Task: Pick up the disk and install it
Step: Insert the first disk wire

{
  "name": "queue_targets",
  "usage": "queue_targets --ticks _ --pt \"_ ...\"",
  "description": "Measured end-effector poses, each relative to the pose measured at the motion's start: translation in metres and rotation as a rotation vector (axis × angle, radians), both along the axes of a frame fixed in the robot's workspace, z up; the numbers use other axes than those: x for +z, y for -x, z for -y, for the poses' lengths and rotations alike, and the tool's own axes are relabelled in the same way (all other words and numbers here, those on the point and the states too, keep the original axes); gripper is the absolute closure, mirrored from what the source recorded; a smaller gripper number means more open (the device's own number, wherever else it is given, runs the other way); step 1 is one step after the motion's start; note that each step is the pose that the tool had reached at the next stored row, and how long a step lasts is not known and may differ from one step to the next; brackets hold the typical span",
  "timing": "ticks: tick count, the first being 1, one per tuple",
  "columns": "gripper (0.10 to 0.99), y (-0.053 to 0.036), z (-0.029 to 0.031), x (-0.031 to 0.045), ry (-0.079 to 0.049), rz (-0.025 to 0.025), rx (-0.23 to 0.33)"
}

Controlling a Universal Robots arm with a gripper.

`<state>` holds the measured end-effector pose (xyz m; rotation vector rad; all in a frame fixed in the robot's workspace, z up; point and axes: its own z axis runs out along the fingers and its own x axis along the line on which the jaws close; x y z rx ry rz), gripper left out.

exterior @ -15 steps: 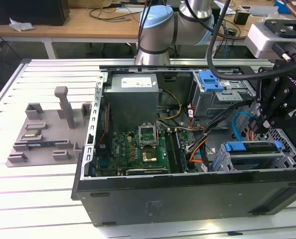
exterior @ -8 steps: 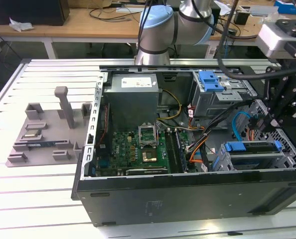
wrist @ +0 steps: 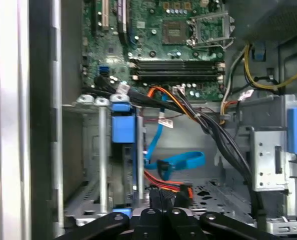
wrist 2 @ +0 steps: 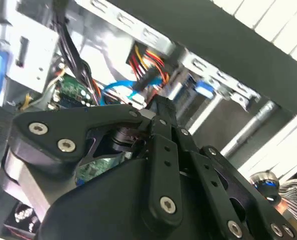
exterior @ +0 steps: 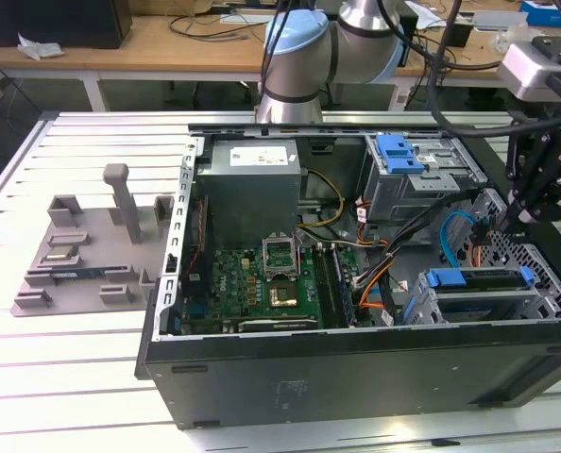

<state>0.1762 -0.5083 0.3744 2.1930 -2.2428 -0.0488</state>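
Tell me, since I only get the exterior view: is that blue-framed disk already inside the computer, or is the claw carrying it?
Observer: It's inside. In the first wrist view the disk stands on edge in the metal cage, with the blue end of its frame toward the camera.
Operator: So where's the claw?
Observer: The claw is beside the cage, apart from the disk, close to a bundle of red and orange wires.
Operator: Anything else down there?
Observer: A blue cable loops through the open bay next to the cage, and its dark plug end lies free of the disk.
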Motion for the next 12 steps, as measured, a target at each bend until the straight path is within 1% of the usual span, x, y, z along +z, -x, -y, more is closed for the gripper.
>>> queue_targets --ticks 1,2,8,11,12 --pt "0.980 -0.0039 -0.0110 -0.0023 0.003 0.0000 0.000" --pt "0.980 -0.0061 -0.0168 -0.0031 0.007 -0.0001 0.000" --pt "0.973 -0.0061 -0.0168 -0.0031 0.008 0.0000 0.000" --pt "0.784 -0.0061 -0.0168 -0.0031 0.009 0.0000 0.000" --pt "0.784 -0.0061 -0.0168 -0.0031 0.009 0.0000 0.000"
